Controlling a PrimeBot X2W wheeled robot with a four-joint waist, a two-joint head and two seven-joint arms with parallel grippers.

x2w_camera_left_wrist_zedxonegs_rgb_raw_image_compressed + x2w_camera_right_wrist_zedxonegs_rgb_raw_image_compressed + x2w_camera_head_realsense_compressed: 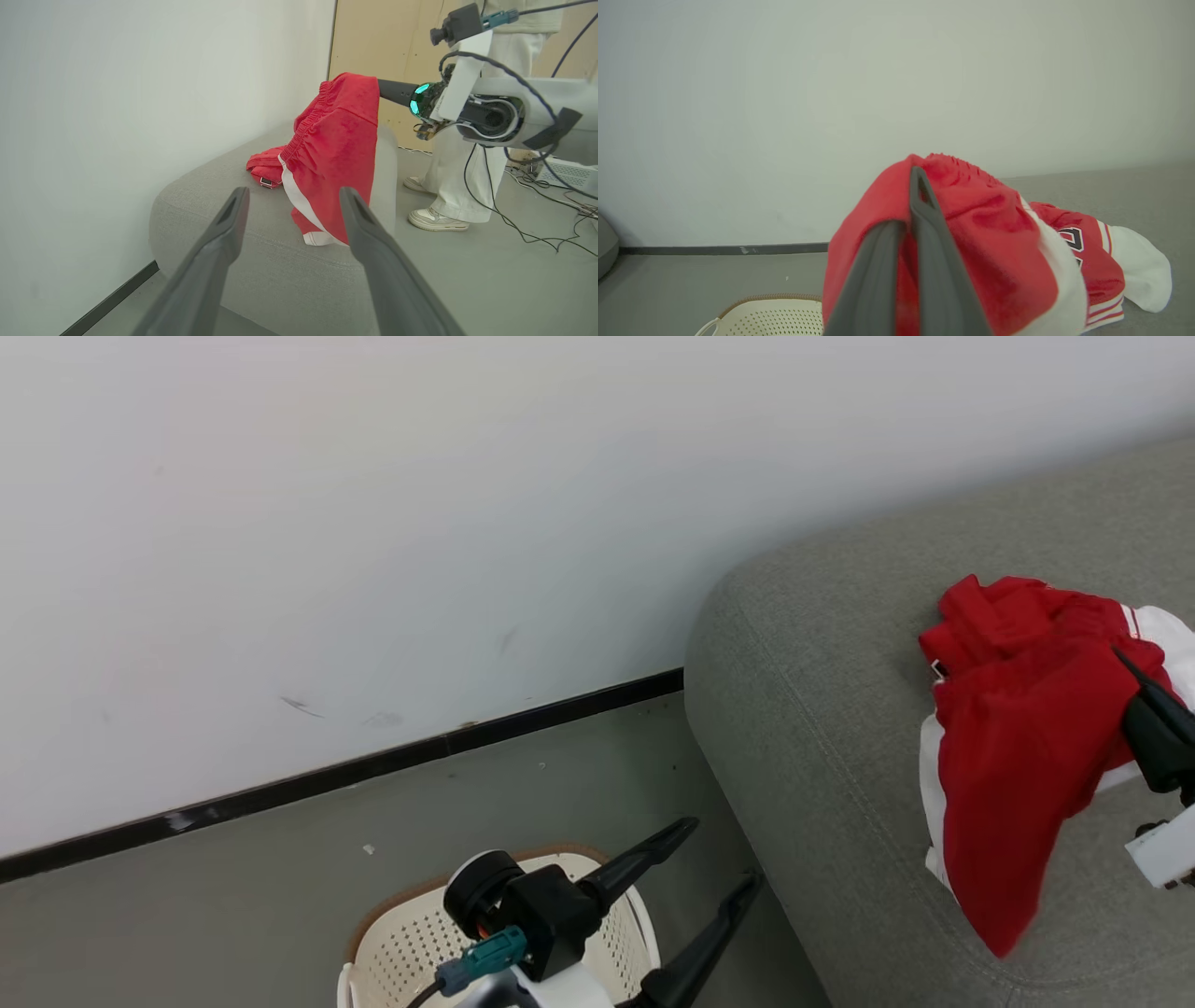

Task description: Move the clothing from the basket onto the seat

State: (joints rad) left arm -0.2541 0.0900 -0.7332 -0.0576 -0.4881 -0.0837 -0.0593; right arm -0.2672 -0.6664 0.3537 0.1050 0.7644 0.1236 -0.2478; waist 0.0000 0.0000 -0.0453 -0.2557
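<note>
We have the red shorts (pixel 336 140) pinched near the waistband by our right pincer (pixel 916 179), whose two dark fingers lie pressed together with the cloth folded over them. The coming move turns on one relation: the grey sofa seat (pixel 822 728) lies straight below that pincer. The shorts hang from it with their long axis running downward, waistband up and leg hems down. In the left wrist view the lowest hem seems to reach the cushion near its rounded front edge, though we cannot tell whether it rests there or only brushes it. We judge that a release, perhaps after a small lowering, would land the garment on the seat. The risk is that, being so close to the edge, it slides off toward the floor (pixel 560 784).

The shorts are soft and bright red, with a gathered elastic waist, a white stripe down the side and a white hem. Just beside them on the seat lies the second garment (pixel 1083 252), crumpled red with white panels, striped trim and a dark printed figure.

Our left pincer (pixel 724 851) is spread wide and holds nothing. It hovers over the basket (pixel 401 943) on the floor beside the sofa, well apart from the shorts, so the right arm is the one in play. The part of the basket's perforated interior that we can see shows no red cloth.
</note>
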